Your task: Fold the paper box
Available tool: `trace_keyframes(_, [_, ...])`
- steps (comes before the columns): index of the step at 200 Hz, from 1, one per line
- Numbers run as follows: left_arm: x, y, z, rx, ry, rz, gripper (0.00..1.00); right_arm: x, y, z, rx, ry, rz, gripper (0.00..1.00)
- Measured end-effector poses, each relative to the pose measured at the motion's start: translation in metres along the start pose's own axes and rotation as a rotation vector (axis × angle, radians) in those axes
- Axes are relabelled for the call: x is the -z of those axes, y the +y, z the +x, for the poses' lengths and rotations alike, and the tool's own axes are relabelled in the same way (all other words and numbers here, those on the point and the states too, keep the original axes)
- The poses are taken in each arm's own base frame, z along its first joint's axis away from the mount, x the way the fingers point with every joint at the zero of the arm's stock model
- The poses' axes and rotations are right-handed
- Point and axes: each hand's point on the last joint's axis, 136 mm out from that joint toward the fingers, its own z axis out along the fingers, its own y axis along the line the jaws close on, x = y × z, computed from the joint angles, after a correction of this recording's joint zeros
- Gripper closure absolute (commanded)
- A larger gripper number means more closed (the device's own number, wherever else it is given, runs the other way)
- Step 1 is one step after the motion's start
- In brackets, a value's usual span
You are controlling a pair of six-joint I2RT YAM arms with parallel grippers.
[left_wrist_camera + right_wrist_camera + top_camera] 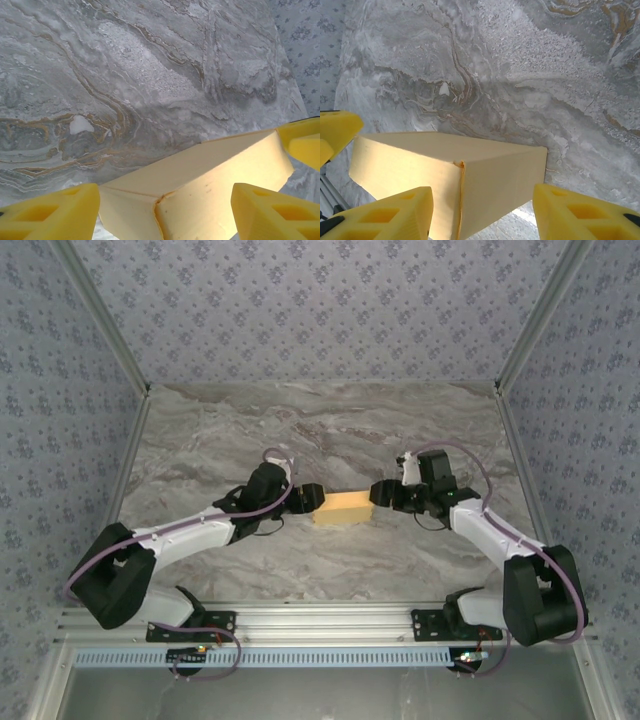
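Yellow-fingered left gripper (165, 190) and right gripper (482, 189), jaws partly open, straddle opposite ends of the yellow-orange rectangular cardboard box (341, 508), clamping nothing.

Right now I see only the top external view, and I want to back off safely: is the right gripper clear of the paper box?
Observer: Right wrist view: the right gripper is open; table shows between one finger and the paper box.
Operator: Is the box closed up?
Observer: Left wrist view: a thin orange seam runs down its near corner, no flap sticking out.
Operator: And the left?
Observer: The left gripper straddles that corner, jaws wide.
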Motion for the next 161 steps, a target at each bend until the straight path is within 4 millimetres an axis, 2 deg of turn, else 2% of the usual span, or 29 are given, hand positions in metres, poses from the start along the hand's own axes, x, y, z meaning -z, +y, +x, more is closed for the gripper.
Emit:
trace_keyframes(63, [-0.001, 0.001, 0.017, 0.064, 0.059, 0.026, 0.41, -0.008, 0.009, 0.007, 0.021, 0.034, -0.017, 0.51])
trace_keyframes(129, [-0.001, 0.001, 0.017, 0.074, 0.059, 0.027, 0.51, -0.015, 0.023, 0.005, 0.053, 0.045, -0.046, 0.60])
trace_keyframes(161, [-0.003, 0.005, 0.016, 0.071, 0.052, 0.007, 0.53, -0.018, 0.025, -0.004, 0.052, 0.036, -0.042, 0.62])
